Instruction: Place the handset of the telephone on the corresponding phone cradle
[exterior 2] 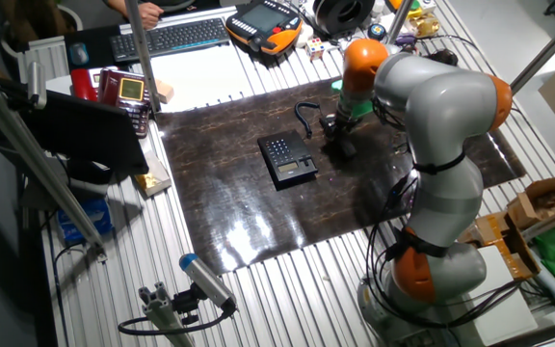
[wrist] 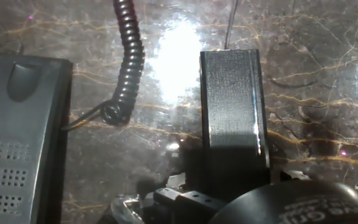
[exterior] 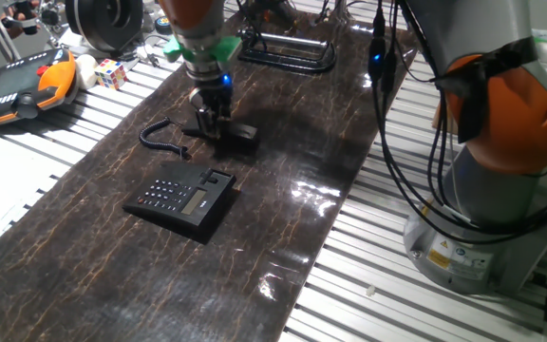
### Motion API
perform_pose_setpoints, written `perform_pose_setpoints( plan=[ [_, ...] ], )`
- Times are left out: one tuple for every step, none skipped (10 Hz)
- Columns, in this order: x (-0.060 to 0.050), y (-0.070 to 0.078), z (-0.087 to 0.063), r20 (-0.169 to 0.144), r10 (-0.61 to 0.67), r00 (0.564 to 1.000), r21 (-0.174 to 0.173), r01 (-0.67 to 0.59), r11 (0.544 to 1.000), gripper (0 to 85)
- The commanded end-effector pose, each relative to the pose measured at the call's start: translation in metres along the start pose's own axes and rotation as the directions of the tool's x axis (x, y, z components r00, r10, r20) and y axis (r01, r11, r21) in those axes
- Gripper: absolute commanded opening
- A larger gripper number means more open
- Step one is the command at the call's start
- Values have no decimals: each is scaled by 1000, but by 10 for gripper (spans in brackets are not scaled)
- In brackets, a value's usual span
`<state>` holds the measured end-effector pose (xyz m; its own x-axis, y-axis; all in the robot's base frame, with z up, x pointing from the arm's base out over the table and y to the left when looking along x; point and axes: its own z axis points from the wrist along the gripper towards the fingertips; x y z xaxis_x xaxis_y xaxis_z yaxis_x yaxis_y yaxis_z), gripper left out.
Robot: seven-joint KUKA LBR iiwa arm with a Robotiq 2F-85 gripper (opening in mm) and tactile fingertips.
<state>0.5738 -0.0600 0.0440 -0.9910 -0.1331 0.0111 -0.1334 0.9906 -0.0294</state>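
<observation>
claw [exterior: 218,133] down on handset [exterior: 238,134], grip unclear | handset on bench beyond telephone [exterior: 180,198] | phone cradle [exterior: 218,201] empty | lift and placing left

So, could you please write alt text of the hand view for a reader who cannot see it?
Close-up over a dark marbled tabletop: the black telephone handset points up the middle. The telephone base lies along the left edge, its coiled cord curling between them.
</observation>
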Motion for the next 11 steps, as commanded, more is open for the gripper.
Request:
perform_pose_setpoints(
  plan=[
    [0,0,1,0,0,1000,0,0,1000,750],
    [0,-1,2,1,-2,1000,0,2,1000,750],
    [1,-1,4,10,-3,1000,1,3,1000,747],
    [2,-2,5,19,-8,1000,10,8,1000,740],
    [2,-2,5,18,-9,1000,12,9,1000,723],
    [2,-4,6,22,-16,1000,16,15,1000,697],
    [3,-4,7,23,-16,1000,14,15,1000,667],
    [3,-4,7,23,-19,1000,14,18,1000,647],
    [3,-4,8,24,-20,1000,15,20,1000,620],
    [3,-4,8,24,-23,999,15,23,1000,593],
    [3,-4,8,24,-26,999,12,26,1000,527]
  ],
)
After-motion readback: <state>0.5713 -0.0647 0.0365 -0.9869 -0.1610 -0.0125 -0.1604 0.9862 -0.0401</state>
